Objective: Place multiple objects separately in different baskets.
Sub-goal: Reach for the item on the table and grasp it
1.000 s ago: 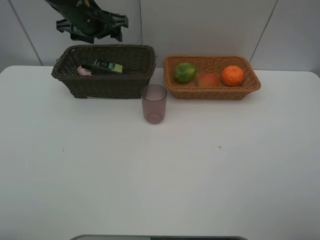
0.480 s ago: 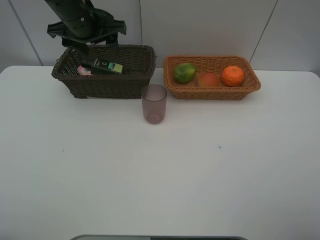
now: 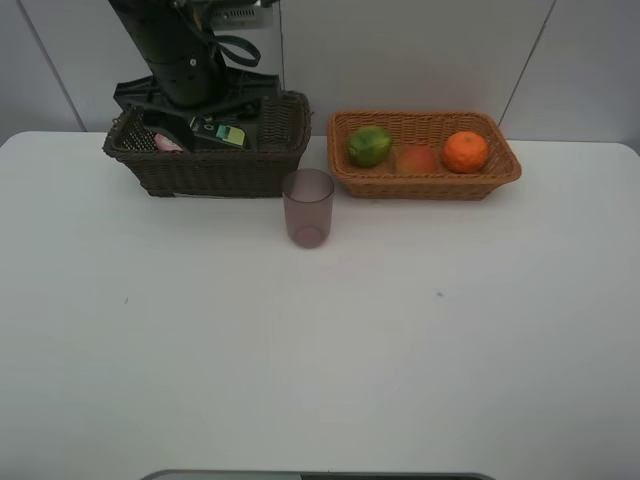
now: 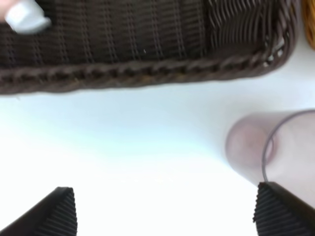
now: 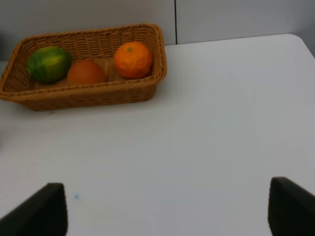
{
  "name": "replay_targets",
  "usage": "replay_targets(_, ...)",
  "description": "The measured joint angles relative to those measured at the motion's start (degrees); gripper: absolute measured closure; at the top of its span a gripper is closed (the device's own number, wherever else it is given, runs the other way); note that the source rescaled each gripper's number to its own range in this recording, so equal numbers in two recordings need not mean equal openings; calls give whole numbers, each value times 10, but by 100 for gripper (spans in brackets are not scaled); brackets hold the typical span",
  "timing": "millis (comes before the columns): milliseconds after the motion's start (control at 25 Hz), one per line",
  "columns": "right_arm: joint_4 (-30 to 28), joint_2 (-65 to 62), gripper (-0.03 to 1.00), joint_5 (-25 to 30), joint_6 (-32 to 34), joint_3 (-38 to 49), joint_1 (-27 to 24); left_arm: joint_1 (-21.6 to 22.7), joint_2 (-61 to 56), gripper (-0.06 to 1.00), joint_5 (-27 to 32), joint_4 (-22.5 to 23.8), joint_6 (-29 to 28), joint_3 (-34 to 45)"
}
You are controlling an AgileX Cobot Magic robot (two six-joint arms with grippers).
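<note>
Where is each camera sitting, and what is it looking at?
High camera: sits up above the table's near side, looking down at the dark basket, tan basket and purple cup; the left arm shows over the dark basket.
Left wrist camera: rides the left arm, looking at the dark basket's rim and the cup; both open fingertips show.
Right wrist camera: rides the right arm, facing the tan basket with the orange; dark fingertips show.
Shared: the cup appears in the high and left wrist views.
</note>
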Motion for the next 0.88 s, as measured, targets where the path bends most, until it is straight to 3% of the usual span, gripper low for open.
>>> replay_targets(560, 0, 0, 26, 0, 0, 0, 0, -43, 19, 1, 20, -4, -99, -2)
replay_targets(880, 0, 0, 26, 0, 0, 0, 0, -65, 76, 1, 29, -9, -117, -55)
